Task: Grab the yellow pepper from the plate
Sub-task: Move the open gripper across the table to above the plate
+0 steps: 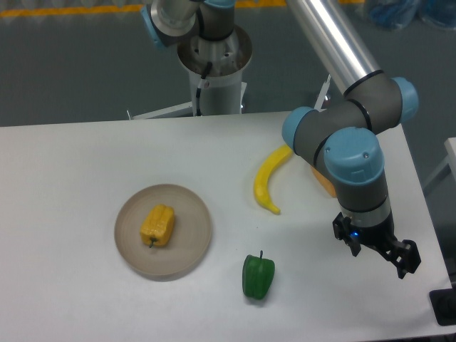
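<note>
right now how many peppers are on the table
2. The yellow pepper lies on the plate at the left. The green pepper stands on the table right of the plate, below the banana. The arm may hide something near the far right edge.

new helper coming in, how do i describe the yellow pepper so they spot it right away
Find the round beige plate on the left half of the white table. The yellow pepper lies in its middle. It is short, blocky and ridged, unlike the long curved banana and the green pepper off the plate.
</note>
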Robot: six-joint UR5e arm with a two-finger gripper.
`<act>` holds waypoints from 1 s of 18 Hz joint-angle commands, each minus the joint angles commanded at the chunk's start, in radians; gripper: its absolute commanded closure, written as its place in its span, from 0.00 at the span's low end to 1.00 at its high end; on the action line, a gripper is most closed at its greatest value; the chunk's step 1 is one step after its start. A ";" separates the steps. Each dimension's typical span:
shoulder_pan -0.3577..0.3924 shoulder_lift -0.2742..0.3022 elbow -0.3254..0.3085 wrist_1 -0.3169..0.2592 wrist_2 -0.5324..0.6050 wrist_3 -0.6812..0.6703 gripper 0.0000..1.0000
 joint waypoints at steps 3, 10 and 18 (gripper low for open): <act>0.000 0.003 -0.003 0.000 0.000 -0.008 0.00; -0.011 0.098 -0.104 -0.017 -0.003 -0.067 0.00; -0.109 0.319 -0.374 -0.031 -0.222 -0.555 0.00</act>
